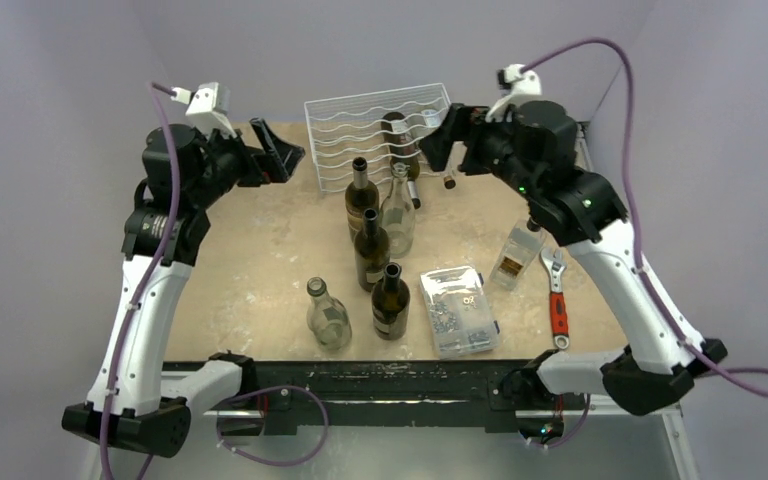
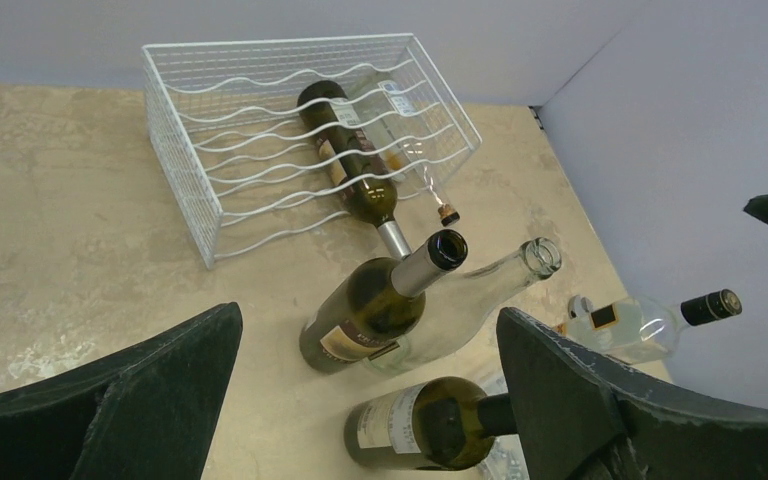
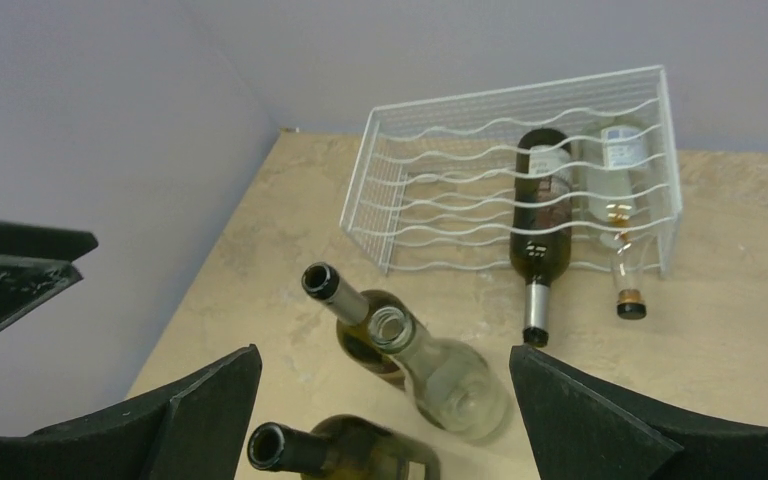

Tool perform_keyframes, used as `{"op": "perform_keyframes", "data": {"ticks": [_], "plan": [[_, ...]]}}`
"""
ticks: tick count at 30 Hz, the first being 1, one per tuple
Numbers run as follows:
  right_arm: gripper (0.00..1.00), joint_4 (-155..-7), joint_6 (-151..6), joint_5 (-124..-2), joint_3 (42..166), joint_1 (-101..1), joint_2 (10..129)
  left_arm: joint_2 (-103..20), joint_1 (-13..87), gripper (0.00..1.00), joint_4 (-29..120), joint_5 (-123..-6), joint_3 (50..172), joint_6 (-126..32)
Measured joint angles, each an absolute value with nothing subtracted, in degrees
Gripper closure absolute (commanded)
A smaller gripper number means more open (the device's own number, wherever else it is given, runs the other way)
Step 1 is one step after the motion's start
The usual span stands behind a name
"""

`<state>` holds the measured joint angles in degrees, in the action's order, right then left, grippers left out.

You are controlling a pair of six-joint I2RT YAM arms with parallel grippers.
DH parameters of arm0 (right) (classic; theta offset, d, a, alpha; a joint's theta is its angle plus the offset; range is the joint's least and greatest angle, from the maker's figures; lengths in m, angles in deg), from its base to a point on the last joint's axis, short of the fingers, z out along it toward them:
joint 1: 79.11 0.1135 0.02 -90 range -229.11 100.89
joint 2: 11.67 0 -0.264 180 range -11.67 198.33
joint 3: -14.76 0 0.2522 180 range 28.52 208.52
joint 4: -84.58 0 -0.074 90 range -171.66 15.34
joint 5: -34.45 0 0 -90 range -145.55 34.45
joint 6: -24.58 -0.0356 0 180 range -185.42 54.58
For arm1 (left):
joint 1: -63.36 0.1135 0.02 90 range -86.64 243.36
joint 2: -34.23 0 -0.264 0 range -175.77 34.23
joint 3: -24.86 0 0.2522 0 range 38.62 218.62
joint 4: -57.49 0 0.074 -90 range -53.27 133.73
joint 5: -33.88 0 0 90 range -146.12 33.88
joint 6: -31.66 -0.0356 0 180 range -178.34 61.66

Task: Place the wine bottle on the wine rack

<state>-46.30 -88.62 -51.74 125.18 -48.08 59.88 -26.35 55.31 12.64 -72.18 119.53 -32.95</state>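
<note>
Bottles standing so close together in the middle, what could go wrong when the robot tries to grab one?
The back dark bottle and the clear bottle stand right beside each other, so grabbing one could tip the other, and glass might roll or break. In the wine rack, a dark racked bottle and a pale racked bottle lie with necks poking out the front; sliding a new bottle in could bump them.
</note>
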Motion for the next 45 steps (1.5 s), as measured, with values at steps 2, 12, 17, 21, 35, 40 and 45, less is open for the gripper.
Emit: {"op": "perform_keyframes", "data": {"ticks": [2,12,17,21,35,40,45], "plan": [[0.01,-45.5,-88.5,-48.3,127.0,-43.6,63.4,-28.0,54.1,0.01,13.4,-72.2,119.5,-33.9],[0.12,-41.4,-88.8,-32.8,131.3,-33.5,78.5,-25.3,53.5,0.02,16.5,-71.1,112.9,-37.0],[0.25,-39.6,-89.5,-27.3,130.6,-32.0,82.1,-22.9,53.9,0.04,17.8,-70.7,110.9,-37.0],[0.29,-39.2,-90.3,-24.7,129.4,-31.9,82.1,-22.7,55.0,0.04,19.0,-71.1,110.5,-36.8],[0.34,-43.2,-91.6,-23.1,127.4,-31.5,86.9,-23.6,57.4,0.05,24.0,-79.2,108.6,-34.4],[0.37,-44.7,-91.6,-23.1,126.5,-31.5,88.2,-24.1,58.0,0.05,25.1,-81.2,108.2,-33.4],[0.47,-46.3,-92.4,-22.3,124.8,-31.5,88.1,-24.4,58.8,0.05,26.2,-82.4,108.2,-32.3]]}}
